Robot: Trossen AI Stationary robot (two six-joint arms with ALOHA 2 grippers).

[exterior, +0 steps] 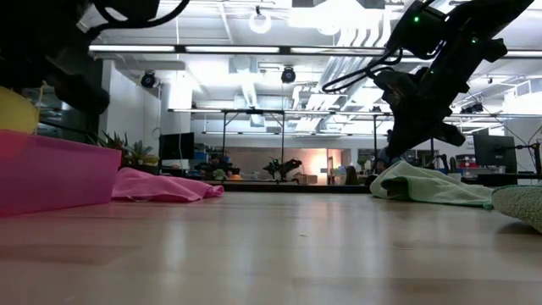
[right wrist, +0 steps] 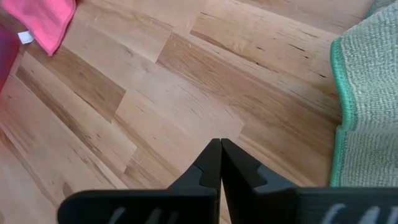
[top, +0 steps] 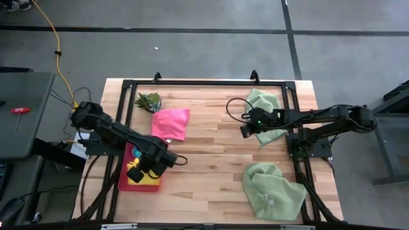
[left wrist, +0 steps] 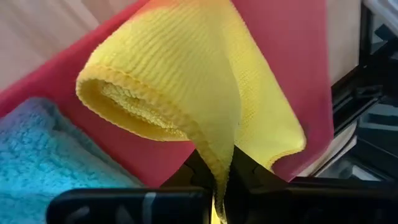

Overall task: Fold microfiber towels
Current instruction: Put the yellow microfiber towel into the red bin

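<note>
The left gripper (top: 136,171) is over the pink tray (top: 125,182), at about 8 o'clock on the table (top: 211,172). Its fingers pinch the yellow towel (left wrist: 186,81), which hangs in a fold above the tray. A teal towel (left wrist: 43,162) lies in the tray just beside it.

The right gripper (top: 245,133) is at about 2 o'clock. Its fingers are pressed together with nothing between them, above bare wood, just beside a pale green towel (top: 265,115) that lies bunched under the arm.

A second pale green towel (top: 271,190) lies crumpled at about 5 o'clock, well apart from the first one.

The hot pink towel (top: 170,123) lies flat at about 10 o'clock, near the far end of the tray. A small spiky plant (top: 149,101) stands just beside it, at about 11 o'clock.
</note>
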